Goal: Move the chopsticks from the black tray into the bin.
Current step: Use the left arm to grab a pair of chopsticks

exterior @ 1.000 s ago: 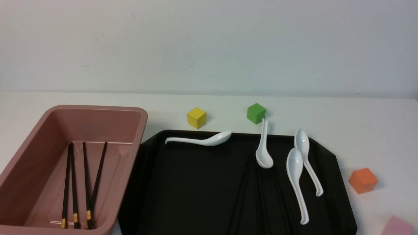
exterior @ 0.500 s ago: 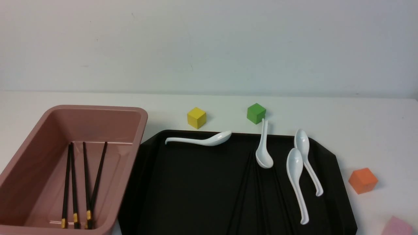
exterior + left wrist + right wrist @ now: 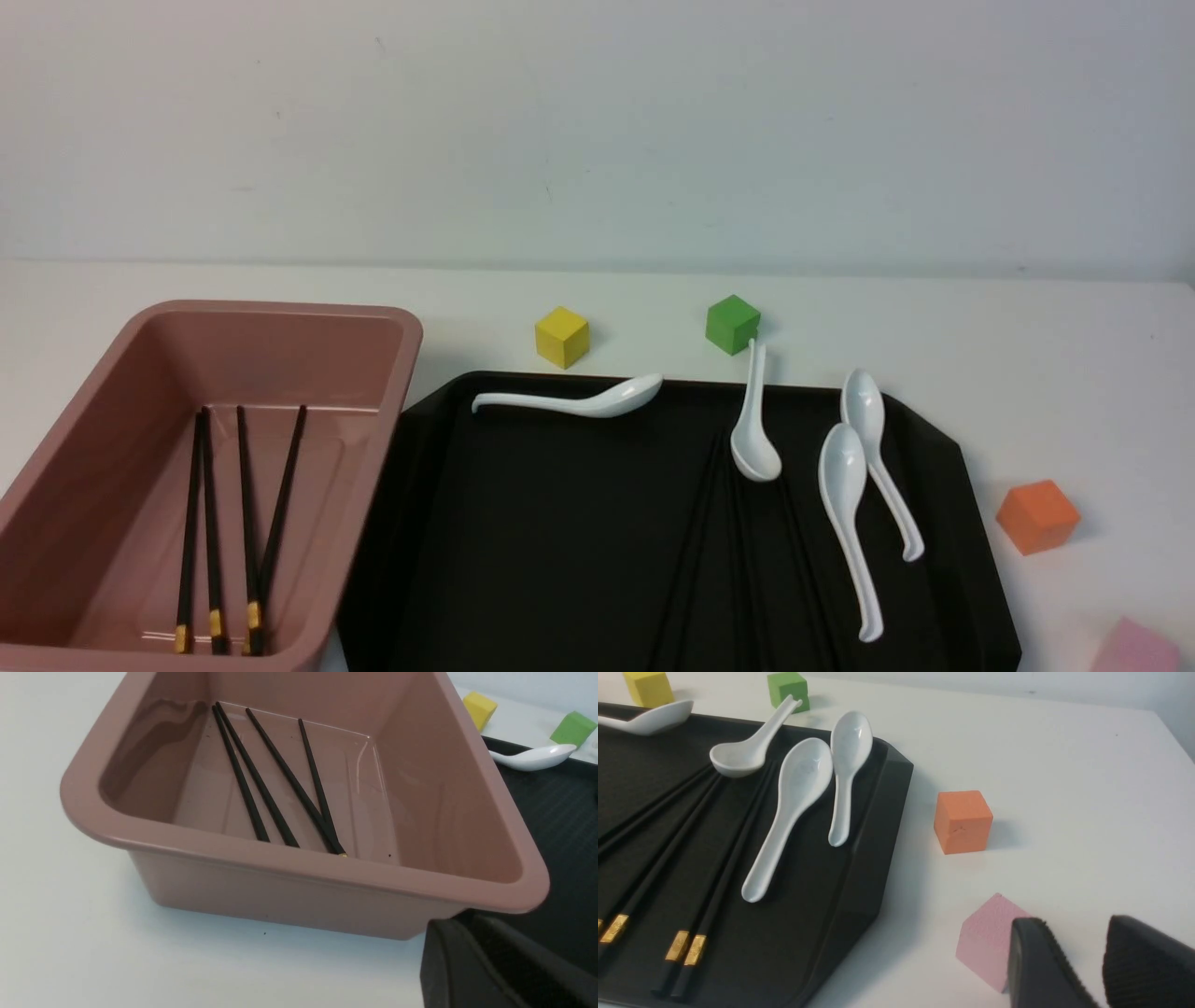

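The pink bin stands at the left and holds several black chopsticks with their gold bands toward me. They also show in the left wrist view. More chopsticks lie on the black tray, partly under a white spoon, and are faint in the front view. My left gripper is outside the bin's near corner by the tray, its fingers close together with nothing seen between them. My right gripper is open and empty over the table to the right of the tray. Neither gripper shows in the front view.
Several white spoons lie on the tray, one at its far edge and others at the right. A yellow block and a green block sit behind the tray. An orange block and a small pink block sit to its right, the pink one beside my right gripper.
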Robot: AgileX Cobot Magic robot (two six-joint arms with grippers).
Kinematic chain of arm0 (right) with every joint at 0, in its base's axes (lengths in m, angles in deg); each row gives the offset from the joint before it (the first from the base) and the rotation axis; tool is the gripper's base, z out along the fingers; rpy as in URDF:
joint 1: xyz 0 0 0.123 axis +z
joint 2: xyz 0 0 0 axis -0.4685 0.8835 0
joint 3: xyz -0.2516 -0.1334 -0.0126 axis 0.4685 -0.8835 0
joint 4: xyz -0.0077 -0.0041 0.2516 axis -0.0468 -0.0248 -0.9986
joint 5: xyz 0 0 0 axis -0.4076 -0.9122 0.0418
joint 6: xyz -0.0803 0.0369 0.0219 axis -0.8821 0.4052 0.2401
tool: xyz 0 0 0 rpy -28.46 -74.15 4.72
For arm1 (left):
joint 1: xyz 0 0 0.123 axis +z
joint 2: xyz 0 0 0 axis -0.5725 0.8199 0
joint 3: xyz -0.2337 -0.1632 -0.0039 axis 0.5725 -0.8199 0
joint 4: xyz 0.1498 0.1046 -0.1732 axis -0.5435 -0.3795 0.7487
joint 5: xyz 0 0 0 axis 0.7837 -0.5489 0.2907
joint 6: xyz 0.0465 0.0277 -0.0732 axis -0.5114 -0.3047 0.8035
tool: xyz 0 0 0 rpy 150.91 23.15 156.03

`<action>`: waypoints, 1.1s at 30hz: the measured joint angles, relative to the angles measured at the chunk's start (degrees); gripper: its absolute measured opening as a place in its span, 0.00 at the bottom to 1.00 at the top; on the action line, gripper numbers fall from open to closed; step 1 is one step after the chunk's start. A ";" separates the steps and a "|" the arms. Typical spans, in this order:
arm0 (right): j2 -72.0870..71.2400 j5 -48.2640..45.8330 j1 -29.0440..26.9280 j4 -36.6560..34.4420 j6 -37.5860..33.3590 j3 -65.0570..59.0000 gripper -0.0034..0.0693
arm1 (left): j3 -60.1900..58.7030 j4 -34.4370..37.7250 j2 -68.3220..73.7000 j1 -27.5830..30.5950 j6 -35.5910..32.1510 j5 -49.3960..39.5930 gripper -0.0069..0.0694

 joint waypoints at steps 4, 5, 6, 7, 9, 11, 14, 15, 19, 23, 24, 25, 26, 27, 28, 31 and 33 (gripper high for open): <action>0.00 0.00 0.00 0.00 0.00 0.00 0.38 | 0.00 15.53 0.00 0.00 11.19 1.23 0.19; 0.00 0.00 0.00 0.00 0.00 0.00 0.38 | 0.00 15.53 0.00 0.00 11.19 1.28 0.19; 0.00 0.00 0.00 0.00 0.00 0.00 0.38 | 0.00 23.98 0.00 0.00 16.94 1.44 0.19; 0.00 0.00 0.00 0.00 0.00 0.00 0.38 | 0.00 28.03 0.00 0.00 19.59 1.69 0.19; 0.00 0.00 0.00 0.00 0.00 0.00 0.38 | 0.00 33.92 0.00 0.00 23.06 2.50 0.19; 0.00 0.00 0.00 0.00 0.00 0.00 0.38 | 0.00 38.21 0.00 0.00 25.15 3.81 0.19; 0.00 0.00 0.00 0.05 0.00 0.00 0.38 | 0.00 45.99 0.00 0.00 26.29 6.55 0.20; 0.00 0.00 0.00 0.04 0.00 0.00 0.38 | 0.00 47.74 0.00 0.00 26.23 7.34 0.20; 0.00 0.00 0.00 0.04 0.00 0.00 0.38 | 1.51 56.18 0.00 0.00 19.45 12.05 0.17; 0.00 0.00 0.00 0.04 0.00 0.00 0.38 | 12.78 57.34 3.35 0.00 4.95 9.32 0.07; 0.00 0.00 0.00 -0.02 0.00 0.00 0.38 | 14.98 57.08 5.20 0.00 2.95 7.41 0.07; 0.00 0.00 0.00 -0.02 0.00 0.00 0.38 | 19.42 55.93 9.87 0.00 -0.48 3.25 0.07; 0.00 0.00 0.00 -0.02 0.00 0.00 0.38 | 23.16 54.27 14.54 0.00 -2.71 -1.46 0.07; 0.00 0.00 0.00 -0.02 0.00 0.00 0.38 | 26.87 52.00 19.70 0.00 -4.40 -7.18 0.07; 0.00 0.00 0.00 -0.02 0.00 0.00 0.38 | 30.49 49.20 25.18 0.00 -5.46 -13.82 0.07; 0.00 0.00 0.00 -0.02 0.00 0.00 0.38 | 38.28 41.69 38.78 0.00 -6.67 -30.96 0.07; 0.00 0.00 0.00 -0.02 0.00 0.00 0.38 | 42.50 36.89 47.64 0.00 -7.11 -40.60 0.07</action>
